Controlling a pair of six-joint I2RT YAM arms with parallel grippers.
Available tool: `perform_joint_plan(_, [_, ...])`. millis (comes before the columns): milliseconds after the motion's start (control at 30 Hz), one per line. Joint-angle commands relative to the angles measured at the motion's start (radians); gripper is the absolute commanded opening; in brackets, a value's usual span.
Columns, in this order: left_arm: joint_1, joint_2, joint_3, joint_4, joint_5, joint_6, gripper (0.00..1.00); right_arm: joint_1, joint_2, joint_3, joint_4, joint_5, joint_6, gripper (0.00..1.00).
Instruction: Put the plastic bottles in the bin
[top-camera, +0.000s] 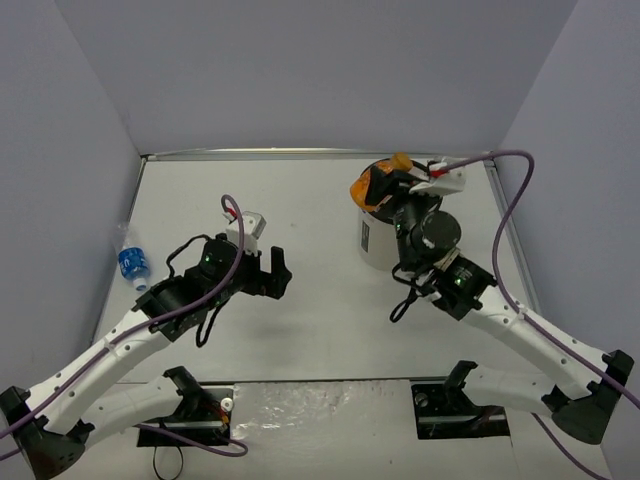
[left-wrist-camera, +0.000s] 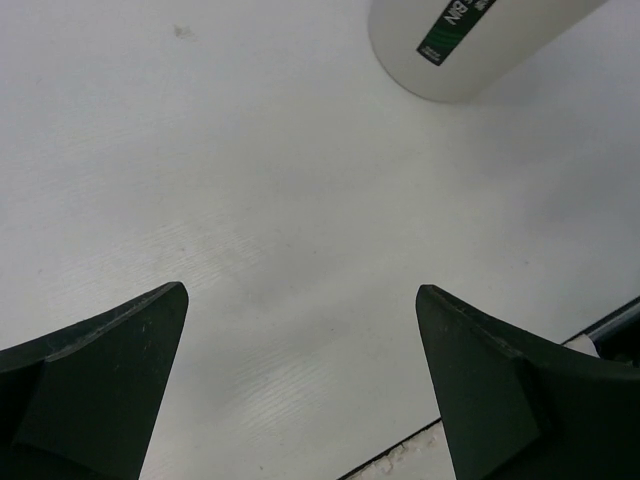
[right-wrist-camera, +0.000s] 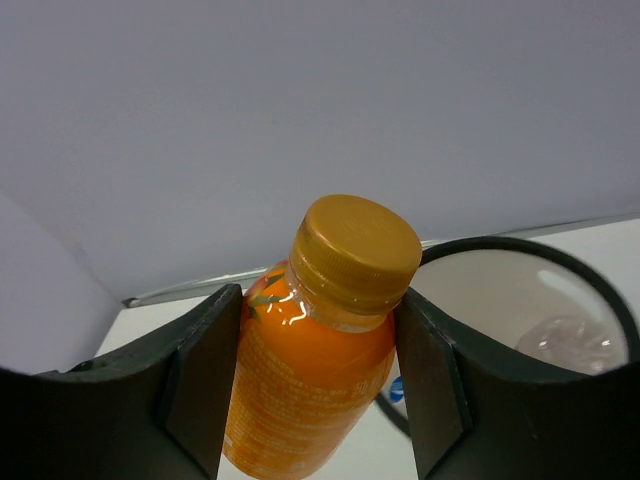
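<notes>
Upper right of the overhead view, the right gripper (right-wrist-camera: 318, 350) pinched the orange bottle (top-camera: 370, 187) above the bin (top-camera: 372, 245); only its wrist view showed a clear bottle (right-wrist-camera: 565, 342) inside. The left gripper (left-wrist-camera: 300, 295) hung spread over the table (left-wrist-camera: 250, 150). Only overhead, far left, lay the blue-labelled bottle (top-camera: 131, 262)

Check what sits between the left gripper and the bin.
Nothing: only bare table separates the left gripper from the bin. The left wrist view shows it best, white surface running unbroken from the fingers to the bin's wall.
</notes>
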Motion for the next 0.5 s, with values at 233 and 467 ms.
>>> perform_joint_plan(233, [0.020, 0.078, 0.096, -0.116, -0.297, -0.123, 0.97, -0.362, 0.175, 0.170, -0.129, -0.138, 0.061, 0.17])
perform_joint_plan(467, [0.159, 0.137, 0.155, -0.212, -0.343, -0.203, 0.97, -0.419, 0.272, 0.196, -0.185, -0.219, 0.101, 0.41])
